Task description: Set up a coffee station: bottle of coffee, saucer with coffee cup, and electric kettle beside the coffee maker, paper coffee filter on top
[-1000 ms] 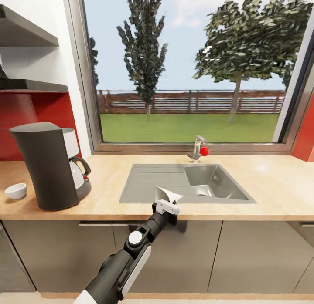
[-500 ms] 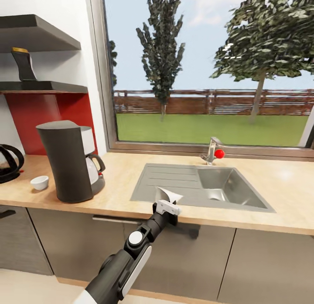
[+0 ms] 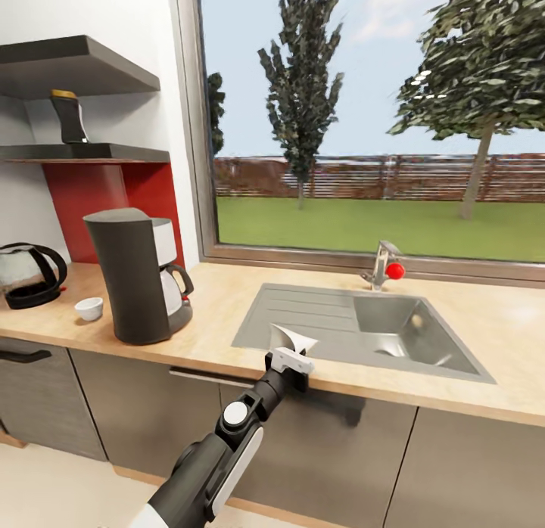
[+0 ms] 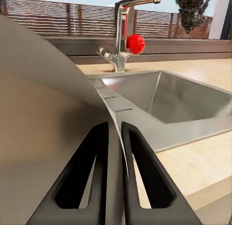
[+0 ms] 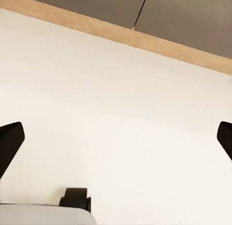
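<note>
Paper coffee filter (image 3: 294,336) sits pinched upright in the left gripper's (image 3: 291,359) fingers at frame centre, carried clear of the bench (image 3: 219,301) toward the coffee maker (image 3: 130,274) at left. Right fingers (image 5: 10,145) hang wide.

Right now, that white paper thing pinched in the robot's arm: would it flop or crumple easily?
Probably yes. The paper coffee filter looks thin, and in the left wrist view it curves away from the left tool shut on it, so it likely bends easily. It seems very light and could slip. Set on the coffee maker, it might shift at a nudge.
</note>
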